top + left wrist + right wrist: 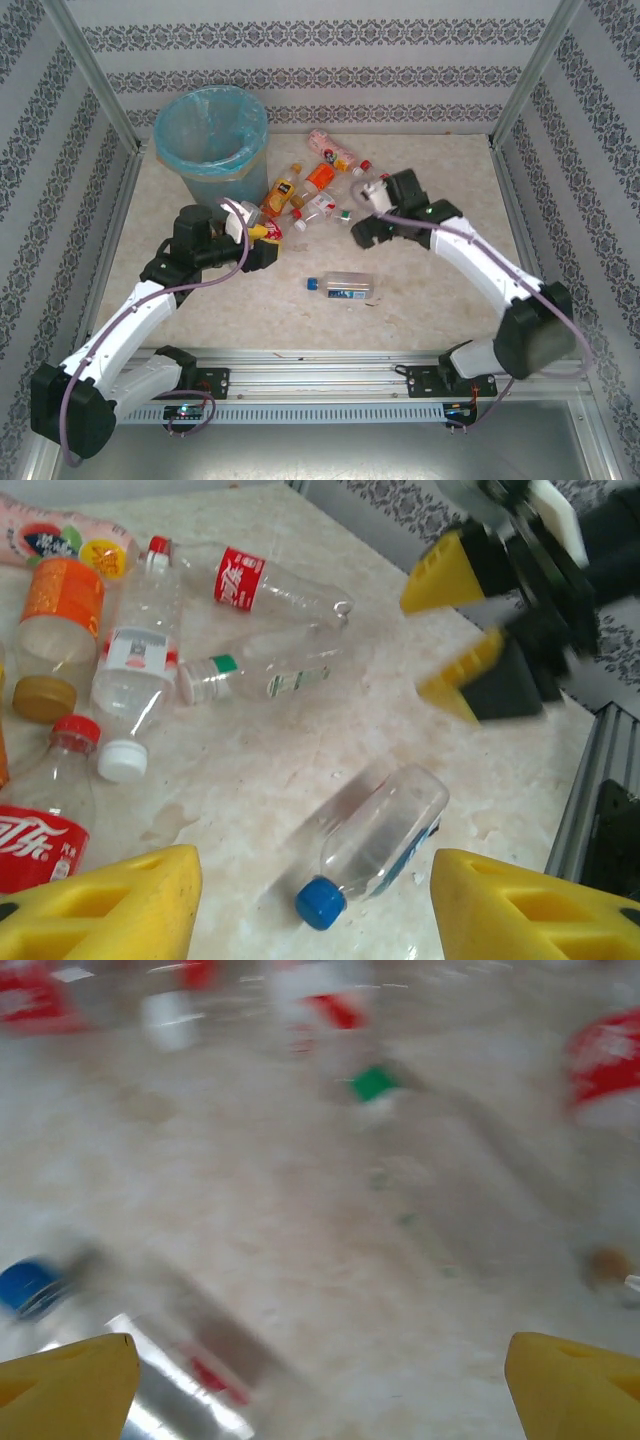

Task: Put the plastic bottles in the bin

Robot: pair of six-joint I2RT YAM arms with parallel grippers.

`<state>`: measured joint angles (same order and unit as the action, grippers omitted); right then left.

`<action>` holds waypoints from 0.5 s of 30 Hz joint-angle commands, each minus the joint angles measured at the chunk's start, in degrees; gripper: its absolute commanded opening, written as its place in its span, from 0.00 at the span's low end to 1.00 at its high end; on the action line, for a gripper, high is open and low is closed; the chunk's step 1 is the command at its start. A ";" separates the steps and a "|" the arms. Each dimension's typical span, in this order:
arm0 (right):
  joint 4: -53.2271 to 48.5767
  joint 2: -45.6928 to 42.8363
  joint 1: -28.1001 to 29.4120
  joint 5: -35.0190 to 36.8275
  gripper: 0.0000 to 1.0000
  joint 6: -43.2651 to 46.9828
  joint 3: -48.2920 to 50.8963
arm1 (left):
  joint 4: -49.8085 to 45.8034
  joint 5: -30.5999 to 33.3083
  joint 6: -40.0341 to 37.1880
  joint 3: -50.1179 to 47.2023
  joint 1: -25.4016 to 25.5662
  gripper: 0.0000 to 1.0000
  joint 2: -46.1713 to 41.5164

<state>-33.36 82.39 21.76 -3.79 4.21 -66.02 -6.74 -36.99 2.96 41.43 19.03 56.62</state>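
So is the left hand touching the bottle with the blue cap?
Apart. The top view shows a strip of bare table between the open left hand and the blue-capped bottle.

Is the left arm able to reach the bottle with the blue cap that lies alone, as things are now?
Probably yes. The left gripper is open, and the blue-capped bottle lies on bare table just ahead of its fingers, with nothing between.
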 commanded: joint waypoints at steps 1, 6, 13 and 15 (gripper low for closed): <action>1.53 4.39 -6.84 1.94 0.95 -3.67 -4.32 | 2.95 3.54 -3.47 -0.15 0.46 0.66 -1.64; -0.04 18.31 -12.04 2.04 0.98 -2.62 -14.37 | 2.02 7.67 -4.71 -0.90 0.51 0.79 -3.09; -5.31 33.83 -12.59 3.38 0.98 -0.31 -28.69 | 3.03 9.31 -4.93 -1.91 0.49 0.86 -4.76; -5.69 36.35 -12.46 4.21 0.98 -0.17 -30.17 | 2.67 9.87 -4.94 -1.87 0.49 0.87 -4.77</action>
<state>-35.64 116.75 8.88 -1.76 2.98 -93.14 -5.93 -28.60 -0.49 40.10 19.09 52.66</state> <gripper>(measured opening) 0.979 0.866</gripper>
